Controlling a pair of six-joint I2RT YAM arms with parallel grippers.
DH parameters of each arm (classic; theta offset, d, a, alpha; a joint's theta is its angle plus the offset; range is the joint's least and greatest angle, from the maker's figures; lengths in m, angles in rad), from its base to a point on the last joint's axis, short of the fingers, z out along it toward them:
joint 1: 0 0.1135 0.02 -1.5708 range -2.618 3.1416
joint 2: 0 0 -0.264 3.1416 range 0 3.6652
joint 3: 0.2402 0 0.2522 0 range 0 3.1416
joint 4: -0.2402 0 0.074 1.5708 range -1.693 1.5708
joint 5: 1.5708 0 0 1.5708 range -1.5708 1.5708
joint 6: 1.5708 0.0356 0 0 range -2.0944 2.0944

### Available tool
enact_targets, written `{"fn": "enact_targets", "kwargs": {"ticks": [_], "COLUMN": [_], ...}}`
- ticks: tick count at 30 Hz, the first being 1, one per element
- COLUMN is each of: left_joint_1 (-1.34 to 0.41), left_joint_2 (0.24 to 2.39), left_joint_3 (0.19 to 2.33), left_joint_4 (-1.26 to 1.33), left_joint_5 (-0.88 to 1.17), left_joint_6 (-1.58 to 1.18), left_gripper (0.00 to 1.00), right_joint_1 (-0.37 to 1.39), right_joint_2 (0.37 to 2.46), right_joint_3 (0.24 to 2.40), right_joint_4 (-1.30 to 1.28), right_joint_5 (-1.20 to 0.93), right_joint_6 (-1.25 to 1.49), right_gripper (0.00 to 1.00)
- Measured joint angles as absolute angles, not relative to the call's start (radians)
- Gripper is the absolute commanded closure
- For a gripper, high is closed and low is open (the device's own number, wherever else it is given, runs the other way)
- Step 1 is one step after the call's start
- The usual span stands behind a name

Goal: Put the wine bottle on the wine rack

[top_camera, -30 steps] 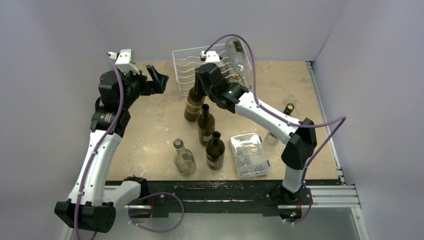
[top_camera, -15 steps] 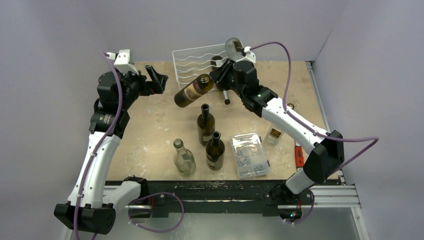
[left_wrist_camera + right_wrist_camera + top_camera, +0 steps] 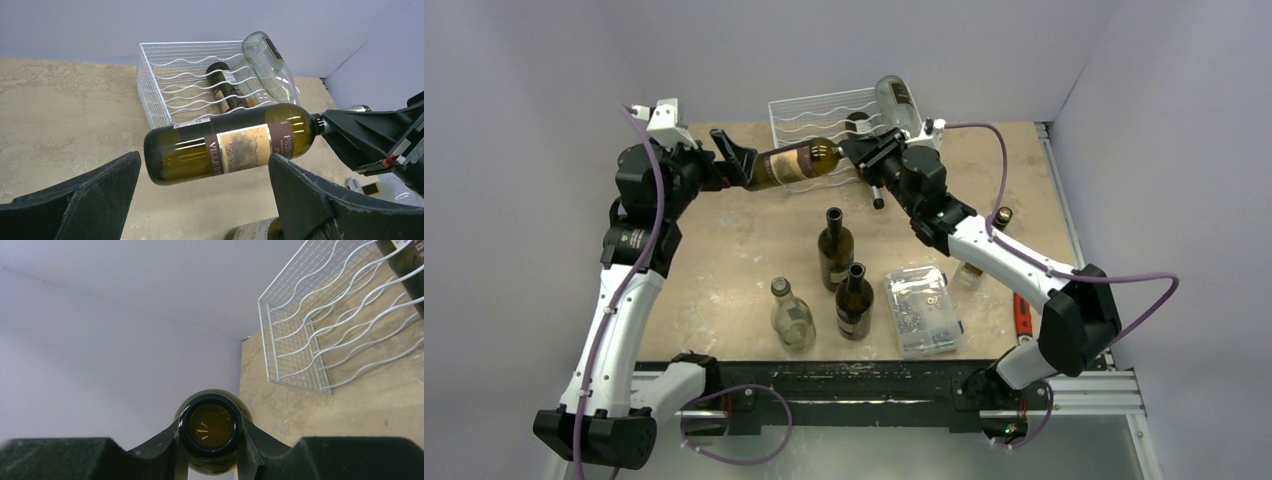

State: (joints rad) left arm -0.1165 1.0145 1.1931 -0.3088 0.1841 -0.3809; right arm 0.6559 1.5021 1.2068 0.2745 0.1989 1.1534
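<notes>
My right claw clamps the neck of the wine bottle, holding it level above the desk just near of the wine rack. Its label reads "VILLE D" and "PRIM". At its base my left claw is spread wide and empty.

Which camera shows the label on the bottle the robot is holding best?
The left wrist view: the held bottle lies sideways, its label facing the camera. The top view shows it small, label just a tan patch. The right wrist view sees only its mouth.
</notes>
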Motion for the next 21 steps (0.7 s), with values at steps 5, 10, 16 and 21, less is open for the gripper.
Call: {"fn": "enact_targets", "kwargs": {"ticks": [5,10,16,21], "left_joint_1": [-0.097,-0.089,-0.069,-0.042], "left_joint_2": [1.0,0.985,0.982,0.985], "left_joint_3": [1.193,1.193,1.193,1.184], "left_joint_4": [-0.308,-0.308,-0.296,-0.261], "left_joint_5": [0.182,0.183,0.215,0.271], "left_joint_6": [-0.411,-0.437,-0.501,-0.57], "left_gripper": [0.0,0.0,0.0,0.0], "right_joint_1": [0.654,0.652,0.651,0.651], "right_joint_2": [1.513,1.574,1.664,1.754], "right_joint_3": [1.155,1.155,1.149,1.124], "right_joint_4": [0.386,0.526,0.674,0.889], "right_joint_5": [0.238,0.259,0.263,0.27], "right_joint_6": [1.256,1.349,1.425,1.507], "right_gripper": [1.0,1.0,1.0,1.0]}}
